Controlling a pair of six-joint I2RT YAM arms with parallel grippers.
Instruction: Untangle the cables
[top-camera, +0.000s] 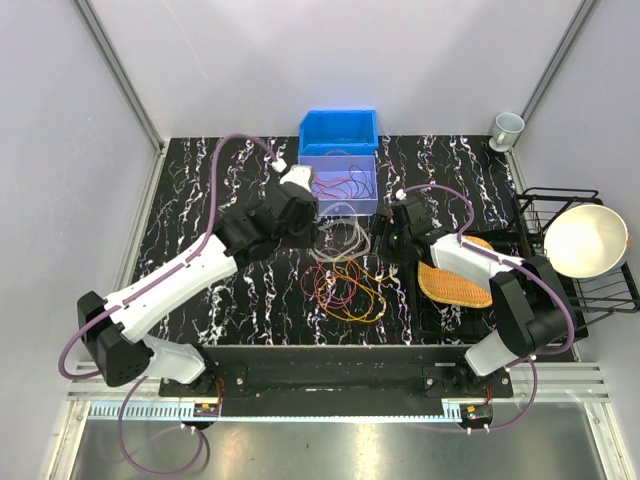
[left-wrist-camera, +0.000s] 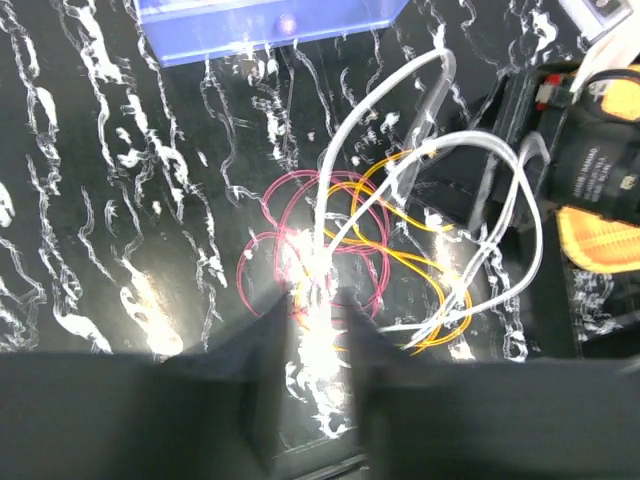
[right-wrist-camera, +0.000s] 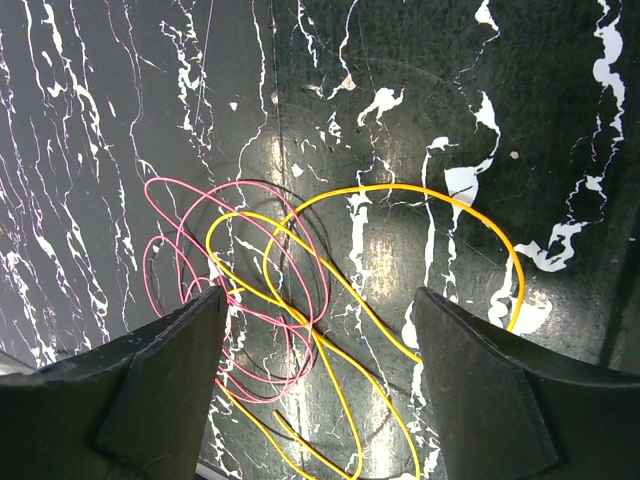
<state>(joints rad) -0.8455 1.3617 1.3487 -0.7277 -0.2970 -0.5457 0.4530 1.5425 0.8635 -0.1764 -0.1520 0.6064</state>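
The red and yellow cables (top-camera: 345, 285) lie in one loose heap at the middle of the tabletop (top-camera: 195, 190), just short of the pale bin (top-camera: 374, 185) by its far edge. The left gripper (left-wrist-camera: 318, 305) stands narrow where a clear strand (left-wrist-camera: 440, 140) hangs above the red loops (left-wrist-camera: 300, 200), seemingly to draw it free, though I cannot tell whether it pinches. The right gripper (right-wrist-camera: 320, 300) hangs wide over the red loops and a yellow loop (right-wrist-camera: 400, 190), probably to pin them.
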